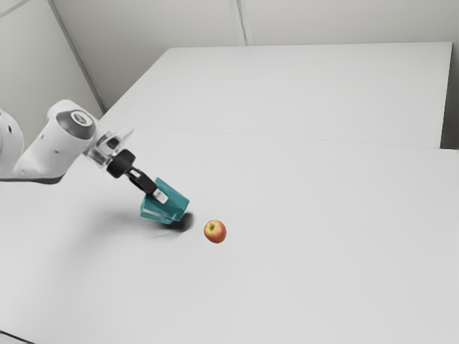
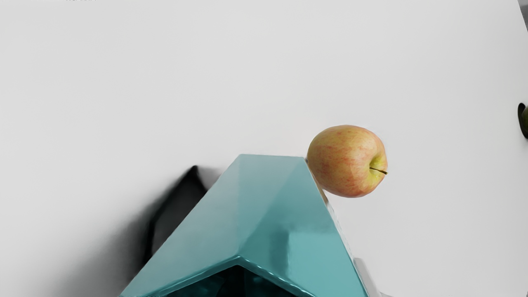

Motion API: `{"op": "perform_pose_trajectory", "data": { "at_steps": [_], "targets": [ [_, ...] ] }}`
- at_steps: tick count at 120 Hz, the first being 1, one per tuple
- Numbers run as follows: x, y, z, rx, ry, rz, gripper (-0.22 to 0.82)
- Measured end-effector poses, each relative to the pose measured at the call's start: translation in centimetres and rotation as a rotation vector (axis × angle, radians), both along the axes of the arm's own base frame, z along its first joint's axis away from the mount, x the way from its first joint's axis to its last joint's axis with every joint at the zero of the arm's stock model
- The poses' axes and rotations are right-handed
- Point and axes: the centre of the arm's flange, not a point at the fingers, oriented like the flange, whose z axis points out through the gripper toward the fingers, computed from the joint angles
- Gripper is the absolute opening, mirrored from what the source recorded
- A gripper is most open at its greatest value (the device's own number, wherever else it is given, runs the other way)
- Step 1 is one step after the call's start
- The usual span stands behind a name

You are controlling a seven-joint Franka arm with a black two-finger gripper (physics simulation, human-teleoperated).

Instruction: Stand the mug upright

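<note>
One broad white surface lies beneath a white jointed arm. Toward the surface's edge at the exterior view's left, black jaws grip a glossy teal faceted mug, tilted, probably to steer it upright. A round red-yellow apple sits apart, propping nothing.

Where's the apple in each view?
Exterior view: the apple is on the table, just below the picture's centre, on the exterior view's right of the mug.
Wrist view: the apple is beside the mug's end away from its open rim.
Shared landmark: the teal mug.
</note>
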Motion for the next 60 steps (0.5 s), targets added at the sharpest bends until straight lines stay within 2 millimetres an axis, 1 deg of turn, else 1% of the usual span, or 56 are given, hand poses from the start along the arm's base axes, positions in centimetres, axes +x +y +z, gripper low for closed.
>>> {"op": "perform_pose_trajectory", "data": {
  "at_steps": [9,25,42,60],
  "targets": [
    [0.2,-1.9,0.9,0.093,-0.019,-0.053,-0.18],
    [0.4,-4.6,2.1,0.264,-0.051,-0.128,-0.18],
    [1.1,-5.8,2.4,0.422,-0.072,-0.166,-0.18],
    [1.0,-7.3,2.2,0.551,-0.099,-0.175,-0.18]
  ]
}}
